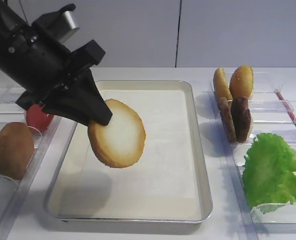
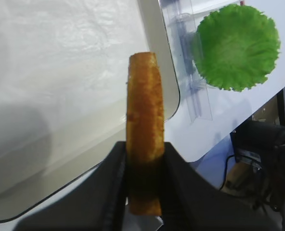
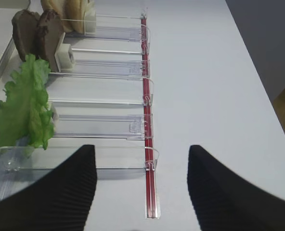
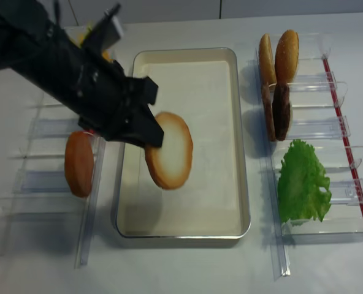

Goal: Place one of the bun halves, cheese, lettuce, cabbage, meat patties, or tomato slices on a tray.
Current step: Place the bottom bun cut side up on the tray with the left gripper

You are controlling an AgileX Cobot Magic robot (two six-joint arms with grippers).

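The left gripper (image 1: 100,119) is pinching the bun half (image 1: 119,134) by its upper edge, both fingers pressed against the toasted rim as the left wrist view shows. The bun half is hanging tilted, almost on edge, with its pale cut face turned toward the exterior camera, and it is sitting in the air above the left part of the tray (image 1: 195,150), clear of the white paper liner (image 1: 163,145). Its shadow is falling on the liner below and to the left. The right gripper (image 3: 142,185) is hovering short of the clear plastic bins (image 3: 109,122) at the right side of the table, its fingers standing wide apart with nothing between them. The lettuce (image 1: 275,172) is lying in a near bin on the right. The meat patties (image 1: 235,119) are standing on edge in a bin behind it, with two golden buns (image 1: 233,82) upright in the bin beyond. On the left, an all-brown bun half (image 1: 13,150) is standing in a bin beside the tray, and a red tomato slice (image 1: 38,119) is showing partly behind the arm.
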